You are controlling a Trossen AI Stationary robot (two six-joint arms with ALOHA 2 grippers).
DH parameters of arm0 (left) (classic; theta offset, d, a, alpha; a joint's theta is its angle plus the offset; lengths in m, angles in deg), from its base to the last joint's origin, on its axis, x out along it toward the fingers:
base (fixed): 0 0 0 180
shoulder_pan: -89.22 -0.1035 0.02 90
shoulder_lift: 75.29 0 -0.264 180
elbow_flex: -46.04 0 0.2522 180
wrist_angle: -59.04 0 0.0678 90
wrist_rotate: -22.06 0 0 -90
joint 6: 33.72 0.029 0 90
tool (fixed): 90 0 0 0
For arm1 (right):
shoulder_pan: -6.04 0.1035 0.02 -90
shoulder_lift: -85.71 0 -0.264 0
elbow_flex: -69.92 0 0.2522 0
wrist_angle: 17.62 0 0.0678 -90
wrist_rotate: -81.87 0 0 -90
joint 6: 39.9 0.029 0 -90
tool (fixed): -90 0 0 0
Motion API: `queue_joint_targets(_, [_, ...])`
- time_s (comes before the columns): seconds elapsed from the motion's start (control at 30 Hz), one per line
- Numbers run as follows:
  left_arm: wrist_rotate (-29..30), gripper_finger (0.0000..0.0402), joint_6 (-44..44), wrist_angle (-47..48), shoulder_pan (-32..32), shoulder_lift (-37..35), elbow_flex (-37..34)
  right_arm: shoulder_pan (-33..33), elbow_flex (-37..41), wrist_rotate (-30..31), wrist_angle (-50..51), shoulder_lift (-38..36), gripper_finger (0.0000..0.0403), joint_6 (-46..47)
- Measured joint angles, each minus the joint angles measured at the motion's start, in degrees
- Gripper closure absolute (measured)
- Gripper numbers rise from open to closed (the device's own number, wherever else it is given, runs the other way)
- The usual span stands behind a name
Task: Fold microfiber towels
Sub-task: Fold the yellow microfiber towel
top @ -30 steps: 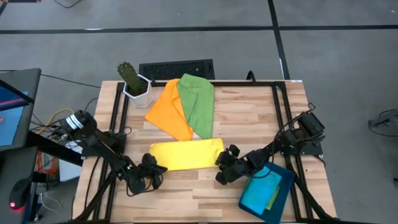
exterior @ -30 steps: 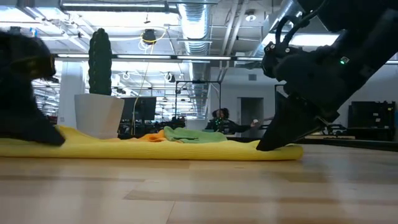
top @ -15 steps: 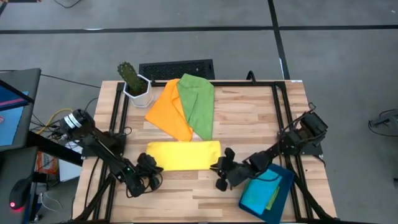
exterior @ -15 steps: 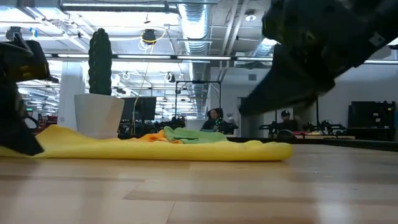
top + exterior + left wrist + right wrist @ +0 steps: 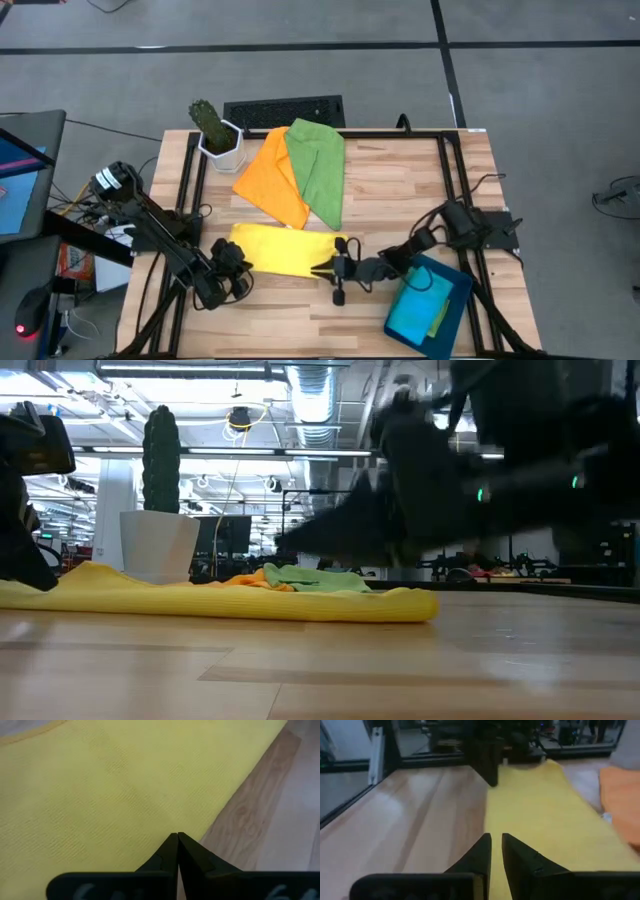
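Note:
A yellow towel [image 5: 285, 252], folded into a long strip, lies flat near the table's middle and also shows in the low view [image 5: 250, 600]. My left gripper [image 5: 240, 262] is shut at its left end, fingertips [image 5: 177, 837] over the cloth. My right gripper [image 5: 320, 268] hovers almost level over the strip's right end. It points along the near edge toward the left arm, with a narrow gap [image 5: 496, 839] and nothing in it. An orange towel [image 5: 272, 180] and a green towel [image 5: 318, 170] lie overlapping farther back. My left gripper's shut fingertips stand slanting down over the yellow towel's left end [image 5: 150, 820], close to its near edge. I cannot tell whether they touch the cloth.
A dark teal tray [image 5: 458, 300] at the front right holds a bright blue towel [image 5: 412, 310]. A potted cactus [image 5: 215, 130] stands at the back left corner. A black frame rail runs around the table. Bare wood lies to the right of the green towel.
My right gripper has left the yellow towel's right end and tipped from pointing down to nearly level. It has moved toward the table's left along the strip's near edge. The towel's right end has slid a little to the left. My left gripper has moved slightly to the left.

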Motion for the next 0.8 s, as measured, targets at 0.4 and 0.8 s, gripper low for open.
queue_joint_targets(0.4, [1.05,0.0402,0.47,-1.06,-0.02,-3.03,2.11,0.45,0.01,0.3,4.35,3.12,0.0333,7.27])
queue_joint_targets(0.8, [14.79,0.0402,31.65,-34.78,-5.29,9.74,4.9,0.04,0.07,0.26,8.66,1.39,0.0333,7.83])
